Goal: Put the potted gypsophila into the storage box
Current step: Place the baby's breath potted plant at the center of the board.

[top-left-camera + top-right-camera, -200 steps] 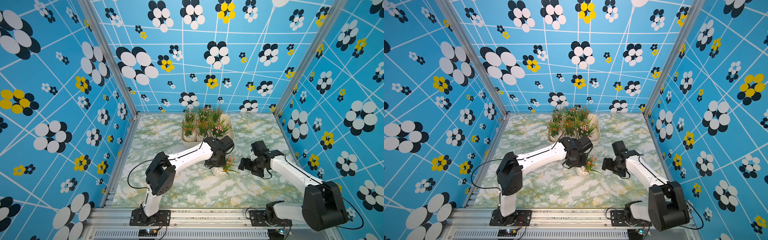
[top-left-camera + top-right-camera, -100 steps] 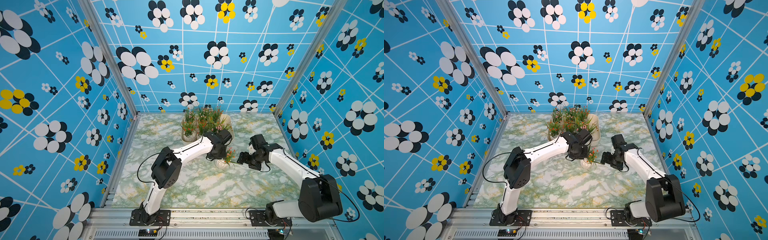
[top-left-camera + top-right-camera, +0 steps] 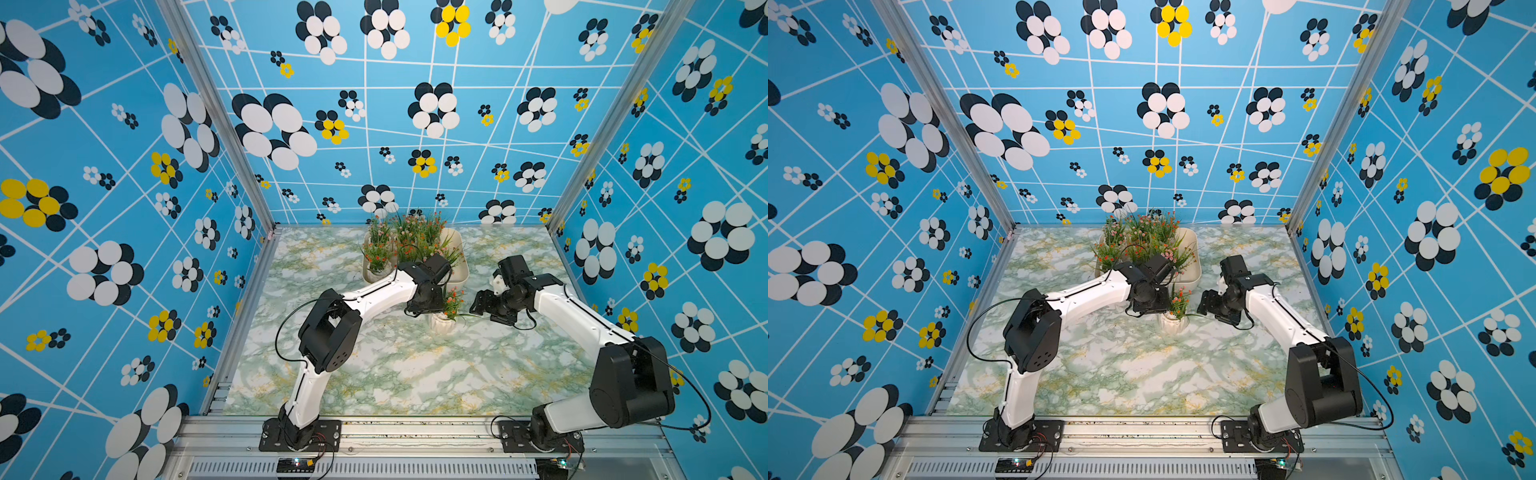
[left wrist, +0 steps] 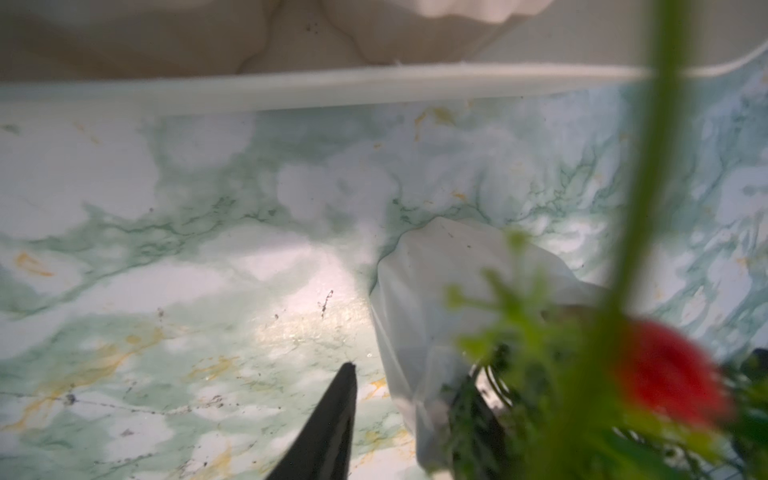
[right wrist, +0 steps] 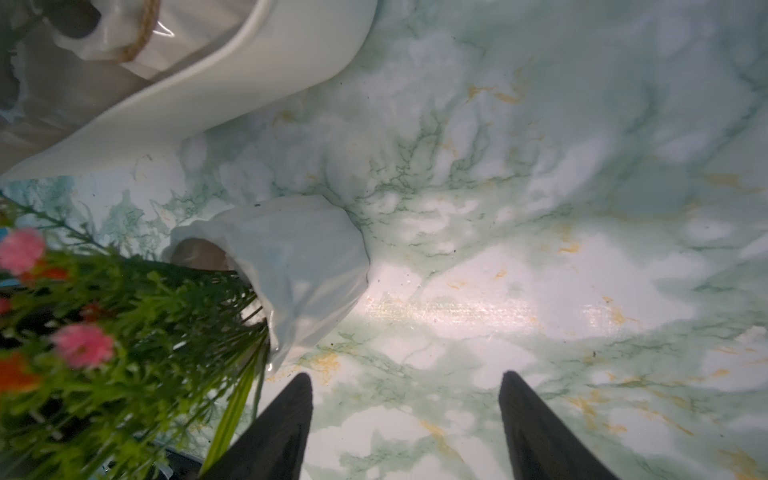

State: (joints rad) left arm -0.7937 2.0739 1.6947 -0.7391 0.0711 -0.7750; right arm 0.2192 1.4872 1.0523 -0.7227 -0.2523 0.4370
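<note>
The storage box point(image 3: 460, 268) point(image 3: 1192, 270) stands at the back middle of the table with several potted gypsophila point(image 3: 409, 239) in it. One more potted gypsophila point(image 3: 443, 323) point(image 3: 1174, 323), red-orange blossoms in a white ribbed pot, rests on the table just in front of the box. My left gripper point(image 3: 427, 308) point(image 4: 409, 372) is against its left side, open: one finger point(image 4: 332, 415) stands clear of the pot wall point(image 4: 419, 299), while foliage hides most of the other. My right gripper point(image 3: 477, 302) point(image 5: 407, 375) is open and empty, just right of the pot point(image 5: 299, 266).
The box's rim point(image 4: 374, 85) point(image 5: 249, 83) lies close beyond the loose pot. Green marble tabletop point(image 3: 415, 374) stretches toward the front rail. Patterned blue walls enclose the left, right and back sides. Long grass leaves reach toward the right gripper.
The left arm carried the pot back toward the box, then its jaws parted and let go of the pot. The right gripper followed beside it and narrowed slightly.
</note>
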